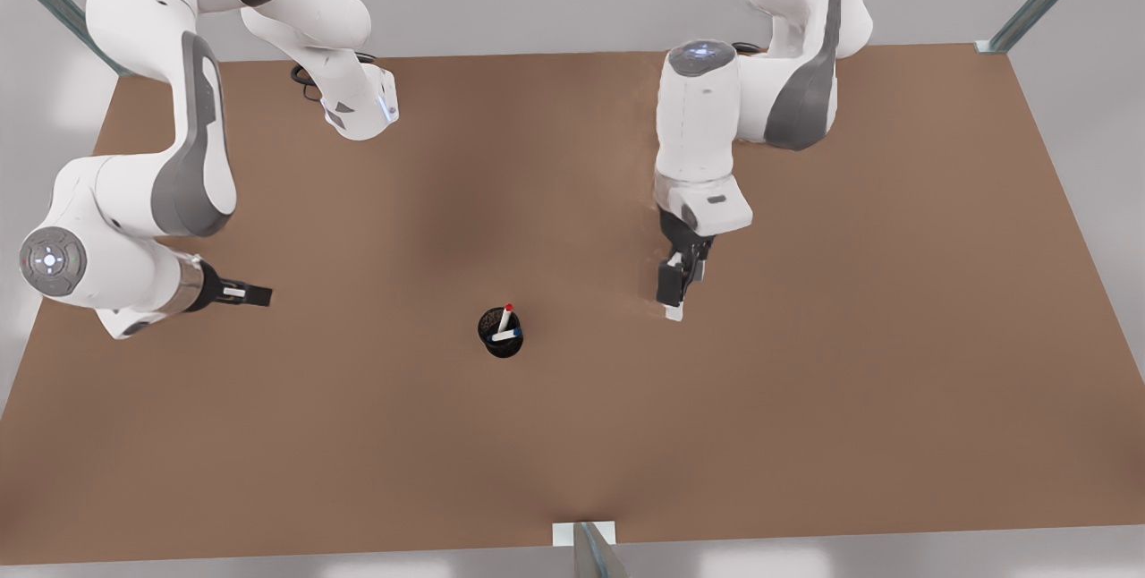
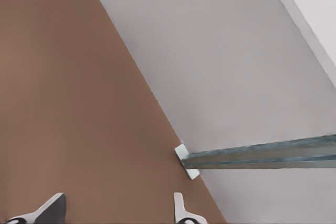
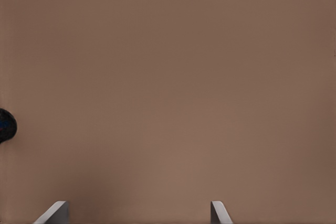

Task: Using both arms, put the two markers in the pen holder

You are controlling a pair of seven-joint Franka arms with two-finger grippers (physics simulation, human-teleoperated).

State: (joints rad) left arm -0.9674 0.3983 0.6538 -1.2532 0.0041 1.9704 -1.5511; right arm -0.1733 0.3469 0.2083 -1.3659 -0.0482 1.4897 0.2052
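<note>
Now the brown table [image 1: 805, 399] carries the black pen holder [image 1: 500, 334] near its middle, with the red marker [image 1: 505, 317] and blue marker [image 1: 506, 335] both leaning inside, so the placing looks finished. Left gripper [image 2: 113, 211] and right gripper [image 3: 137, 213] both hang wide open, empty, well apart from the cup; only parking the arms seems left.

front: high, looking down on table [image 1: 805, 399] | wrists: close above it, sharing brown tabletop
</note>
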